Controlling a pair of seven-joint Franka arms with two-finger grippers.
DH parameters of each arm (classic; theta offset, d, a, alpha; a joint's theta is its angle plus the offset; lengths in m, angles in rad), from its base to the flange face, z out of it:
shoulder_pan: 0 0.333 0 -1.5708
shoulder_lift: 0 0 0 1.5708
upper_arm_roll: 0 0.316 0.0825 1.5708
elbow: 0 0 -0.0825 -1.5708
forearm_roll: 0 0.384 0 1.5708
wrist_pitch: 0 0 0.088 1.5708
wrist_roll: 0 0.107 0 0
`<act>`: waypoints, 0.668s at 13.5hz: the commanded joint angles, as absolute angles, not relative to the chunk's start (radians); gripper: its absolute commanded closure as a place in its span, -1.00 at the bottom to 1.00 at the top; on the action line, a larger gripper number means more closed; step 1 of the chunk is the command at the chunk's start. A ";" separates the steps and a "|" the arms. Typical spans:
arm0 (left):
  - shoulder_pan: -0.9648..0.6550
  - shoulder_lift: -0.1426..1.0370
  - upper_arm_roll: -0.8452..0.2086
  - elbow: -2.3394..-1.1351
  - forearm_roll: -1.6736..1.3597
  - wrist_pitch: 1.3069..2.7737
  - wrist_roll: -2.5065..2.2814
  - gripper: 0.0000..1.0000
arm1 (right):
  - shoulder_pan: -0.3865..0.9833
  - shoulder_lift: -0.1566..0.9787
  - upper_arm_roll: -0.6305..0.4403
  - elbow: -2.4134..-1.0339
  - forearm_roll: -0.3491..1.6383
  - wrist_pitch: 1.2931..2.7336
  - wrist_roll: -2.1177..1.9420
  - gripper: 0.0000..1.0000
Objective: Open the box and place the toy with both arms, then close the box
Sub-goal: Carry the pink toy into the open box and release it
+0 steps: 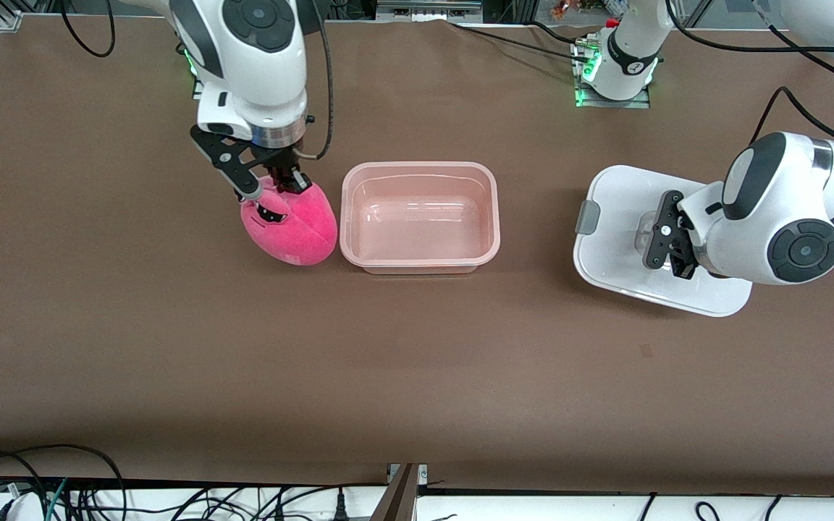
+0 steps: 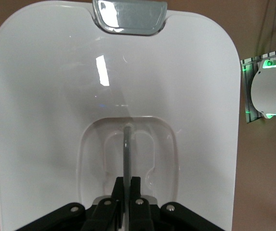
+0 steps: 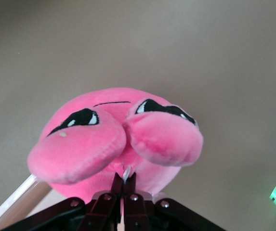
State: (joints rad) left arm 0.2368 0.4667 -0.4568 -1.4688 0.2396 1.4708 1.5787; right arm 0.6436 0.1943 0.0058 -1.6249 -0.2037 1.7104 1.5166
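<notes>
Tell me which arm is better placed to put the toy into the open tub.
The right arm. Its right gripper is shut on the toy, right beside the open tub. The left gripper is shut on the lid handle, toward the left arm's end.

brown table (image 1: 171,347) carries open pink box (image 1: 491,217); grippers hold up white lid (image 1: 609,246), pink toy (image 1: 301,231).

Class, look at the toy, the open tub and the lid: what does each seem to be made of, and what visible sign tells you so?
Toy: soft pink plush, probably fabric; matte and fuzzy, with stitched seams.
Tub: translucent pink plastic, glossy; the table shows faintly through and light glints inside.
Lid: smooth white plastic, shiny with reflections; its grey side clip looks like a different, possibly softer plastic.
</notes>
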 commanded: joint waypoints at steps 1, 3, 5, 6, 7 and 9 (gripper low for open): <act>0.245 0.446 -0.462 -1.473 0.245 1.456 1.612 1.00 | 0.681 0.257 0.003 -1.537 -0.207 1.698 1.667 1.00; 0.247 0.446 -0.462 -1.473 0.245 1.456 1.612 1.00 | 0.701 0.294 0.003 -1.519 -0.212 1.698 1.748 1.00; 0.247 0.446 -0.462 -1.473 0.245 1.456 1.612 1.00 | 0.721 0.324 0.002 -1.499 -0.216 1.698 1.772 1.00; 0.247 0.446 -0.462 -1.473 0.245 1.454 1.612 1.00 | 0.724 0.333 0.002 -1.488 -0.216 1.698 1.798 1.00; 0.247 0.446 -0.462 -1.473 0.245 1.454 1.612 1.00 | 0.726 0.348 0.002 -1.483 -0.219 1.698 1.807 1.00; 0.247 0.446 -0.462 -1.473 0.245 1.454 1.612 1.00 | 0.727 0.351 0.002 -1.483 -0.241 1.694 1.807 1.00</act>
